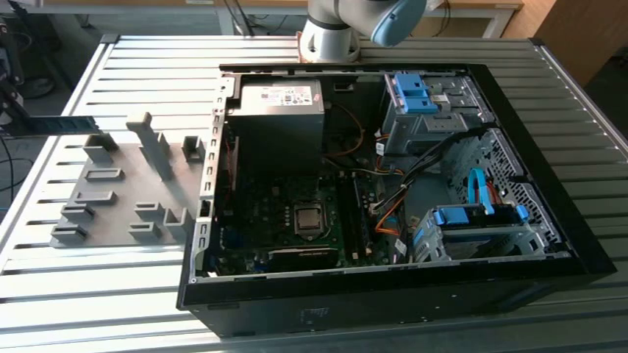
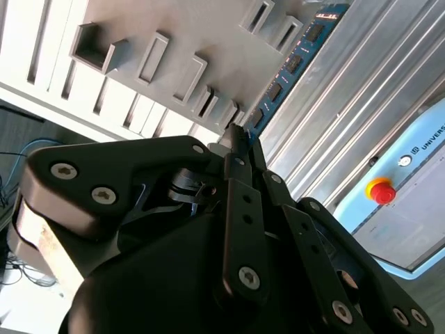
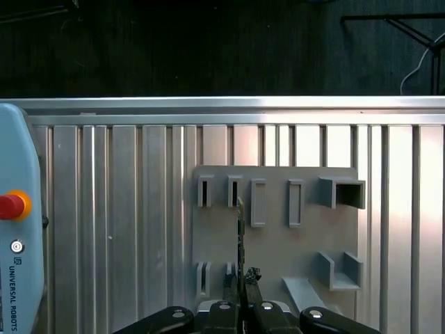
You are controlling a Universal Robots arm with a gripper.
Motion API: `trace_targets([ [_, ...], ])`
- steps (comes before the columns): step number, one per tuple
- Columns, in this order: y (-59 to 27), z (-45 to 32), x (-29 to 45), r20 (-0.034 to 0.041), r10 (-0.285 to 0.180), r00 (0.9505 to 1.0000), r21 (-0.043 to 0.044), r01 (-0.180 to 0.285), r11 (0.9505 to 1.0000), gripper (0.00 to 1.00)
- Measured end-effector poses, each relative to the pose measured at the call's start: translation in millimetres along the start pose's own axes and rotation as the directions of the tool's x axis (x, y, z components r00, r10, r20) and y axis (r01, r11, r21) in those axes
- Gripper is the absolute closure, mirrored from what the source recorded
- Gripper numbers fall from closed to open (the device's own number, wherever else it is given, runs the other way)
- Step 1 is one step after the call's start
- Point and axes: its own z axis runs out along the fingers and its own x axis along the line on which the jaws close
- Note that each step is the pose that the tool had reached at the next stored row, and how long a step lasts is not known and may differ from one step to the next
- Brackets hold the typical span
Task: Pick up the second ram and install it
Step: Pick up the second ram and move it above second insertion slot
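Note:
The second ram point(image 2: 295, 59) is a thin blue board with dark chips, and my gripper point(image 2: 240, 142) is shut on one end of it. In the first wrist view the ram point(image 3: 240, 233) appears edge-on, rising from my gripper point(image 3: 241, 280) above the grey holder fixture point(image 3: 278, 243). In the exterior view the ram point(image 1: 64, 125) hangs level at the far left, above the table and just beyond the fixture point(image 1: 123, 187). The open computer case point(image 1: 393, 184) lies to the exterior view's right, with its motherboard point(image 1: 294, 220) exposed.
The ribbed aluminium table point(image 1: 118, 309) carries the fixture and the case. A power supply point(image 1: 278, 110) and blue drive cages point(image 1: 422, 99) fill the case's far side. The arm's base point(image 1: 329, 33) stands behind the case. A teach pendant with a red button point(image 3: 17, 229) lies on the table.

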Motion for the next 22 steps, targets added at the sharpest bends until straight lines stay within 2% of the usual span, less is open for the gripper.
trace_targets([
  [9,-0.5,-20.0,0.4,-0.0001,0.0,1.0,-0.0001,0.0,1.0,0.86],
  [22,-2.4,-20.1,0.3,0.001,0.0,1.0,-0.0005,0.0,1.0,0.86],
])
